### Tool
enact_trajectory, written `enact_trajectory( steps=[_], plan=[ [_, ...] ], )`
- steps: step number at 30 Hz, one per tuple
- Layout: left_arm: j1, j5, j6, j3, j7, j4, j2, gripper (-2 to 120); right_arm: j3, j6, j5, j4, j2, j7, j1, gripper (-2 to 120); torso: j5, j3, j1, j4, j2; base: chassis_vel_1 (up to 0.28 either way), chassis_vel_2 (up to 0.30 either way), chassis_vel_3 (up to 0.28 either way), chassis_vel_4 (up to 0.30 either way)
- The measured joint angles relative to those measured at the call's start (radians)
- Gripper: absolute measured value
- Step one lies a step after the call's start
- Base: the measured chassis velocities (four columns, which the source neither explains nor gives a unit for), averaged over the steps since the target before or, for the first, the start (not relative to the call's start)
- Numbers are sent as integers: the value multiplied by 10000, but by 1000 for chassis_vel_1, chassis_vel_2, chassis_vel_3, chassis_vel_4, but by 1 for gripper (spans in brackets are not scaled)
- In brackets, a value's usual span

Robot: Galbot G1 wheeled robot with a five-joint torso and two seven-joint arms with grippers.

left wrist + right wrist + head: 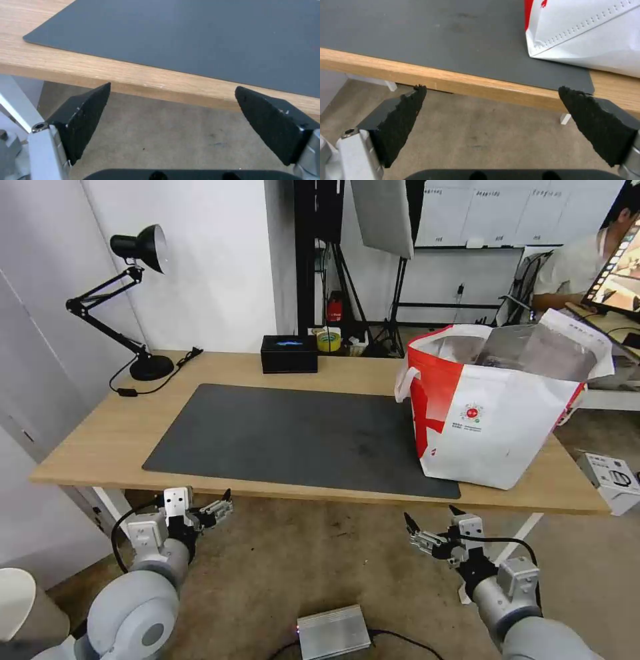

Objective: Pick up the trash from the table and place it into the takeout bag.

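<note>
Both grippers, left (222,503) and right (427,521), hang wide and empty below my light-wood table's (93,447) edge. Beyond my right gripper stands the white-and-red insulated takeout bag (490,430); no trash remains on the dark grey mat (287,437), so loading appears complete.

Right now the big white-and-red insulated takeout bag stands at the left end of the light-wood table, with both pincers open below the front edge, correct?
Not quite: the head view shows the white-and-red takeout bag at the right end of the light-wood table. Both the left pincer and right pincer are open below the front edge.

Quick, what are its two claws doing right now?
Left gripper: open, holding nothing, below the table edge.
Right gripper: open, holding nothing, likewise.
</note>
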Motion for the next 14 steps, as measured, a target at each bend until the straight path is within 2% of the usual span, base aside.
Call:
enact_trajectory(
  steps=[14],
  plan=[
    [-12, -13, 8, 11, -2, 1, 7, 100, 0, 0, 0, 0, 0, 0, 0, 100, 0, 0, 0, 0, 0, 0, 0, 0, 0]
  ],
)
